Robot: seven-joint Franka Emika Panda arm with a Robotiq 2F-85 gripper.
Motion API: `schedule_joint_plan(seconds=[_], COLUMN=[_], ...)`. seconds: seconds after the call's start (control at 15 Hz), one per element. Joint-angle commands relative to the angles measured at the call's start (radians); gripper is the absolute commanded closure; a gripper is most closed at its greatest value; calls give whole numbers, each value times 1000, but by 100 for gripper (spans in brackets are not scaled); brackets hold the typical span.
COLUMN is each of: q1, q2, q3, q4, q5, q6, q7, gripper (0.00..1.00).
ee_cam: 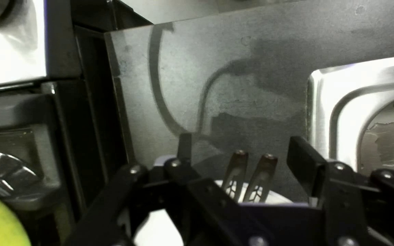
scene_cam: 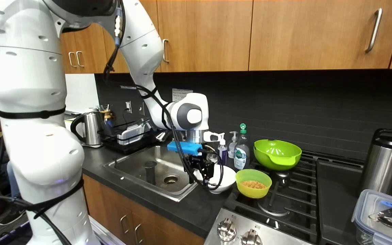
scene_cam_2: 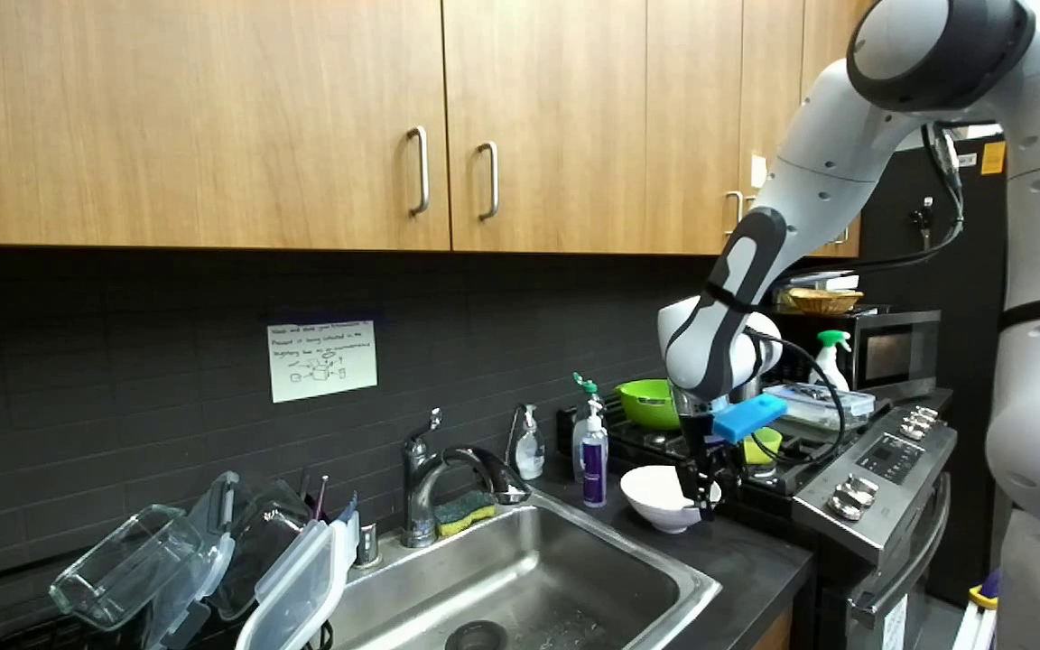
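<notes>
White bowl [scene_cam: 229,177] was observed, in an exterior view, at three o'clock from the gripper [ee_cam: 243,150], whose jaws stood spread, two brown strips [ee_cam: 266,167] between.

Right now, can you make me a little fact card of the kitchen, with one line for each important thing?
Tool: jaws apart, right by the white bowl; touching it or not, I can't tell
White bowl's place: on the counter, between the sink and the stove
Yellow-green bowl: on the stove, with small orange-brown bits inside
Green bowl: also on the stove, farther back
Sponge: beside the faucet
</notes>
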Motion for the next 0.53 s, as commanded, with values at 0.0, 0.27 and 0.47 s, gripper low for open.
schedule_joint_plan(seconds=[0.0,0.27,0.47], q1=[3,7,6], q2=[-48,-62,-70], q3=[7,16,21], q4=[-16,-19,-22], q5=[-13,-14,-14], q6=[-30,-37,-41], q7=[4,8,7], gripper=[19,54,45])
